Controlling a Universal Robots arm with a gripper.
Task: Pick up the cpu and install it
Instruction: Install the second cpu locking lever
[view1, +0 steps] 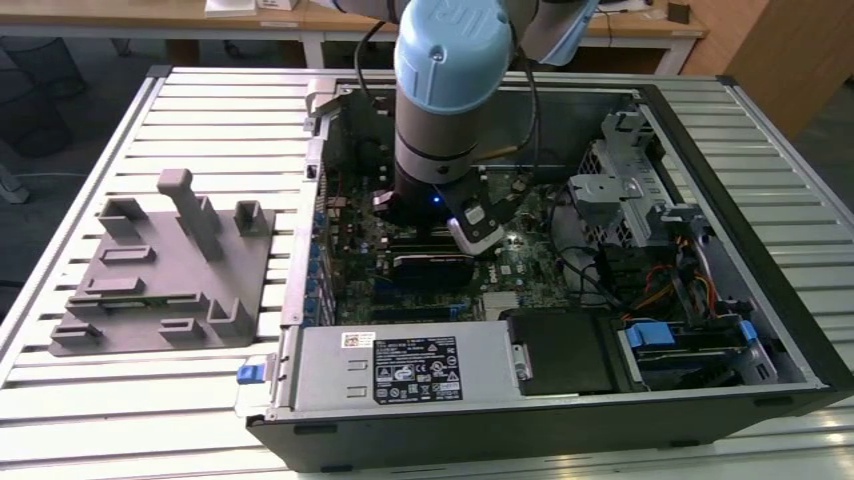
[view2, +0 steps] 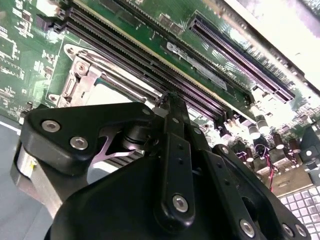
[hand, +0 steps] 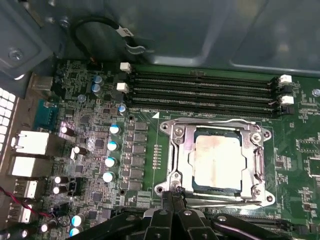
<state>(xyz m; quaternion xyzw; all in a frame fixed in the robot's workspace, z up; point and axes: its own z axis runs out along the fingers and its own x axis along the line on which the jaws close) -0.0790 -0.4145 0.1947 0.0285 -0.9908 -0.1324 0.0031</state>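
Grey plastic tray (view1: 160, 275) with upright posts sits on the slatted metal table (view1: 80, 400) at the exterior view's left, close beside the open computer case (view1: 747, 250) that takes up the middle and right. In that view, the pale blue robot arm (view1: 447, 90) reaches down into the case and covers much of the motherboard (view1: 354, 250); its lower end blocks the socket area from an onlooker at this angle, and the arm's upper part is cut off by the frame edge.

In the first wrist view, the cpu (hand: 217, 160) lies flat inside the square metal-framed socket (hand: 175, 150), its silvery top blotchy under the light and its edges partly overlapped by the frame. Four dark memory slots (hand: 200, 92) run just beside the socket. The gripper (hand: 172, 197) rises from the frame edge with its black fingertips pressed together right at the socket's near rim, pinching nothing; whether they actually touch the frame is hard to make out.

In the second wrist view, the gripper's black linkage (view2: 170, 165) hides most of the socket (view2: 82, 80), leaving one corner of it.
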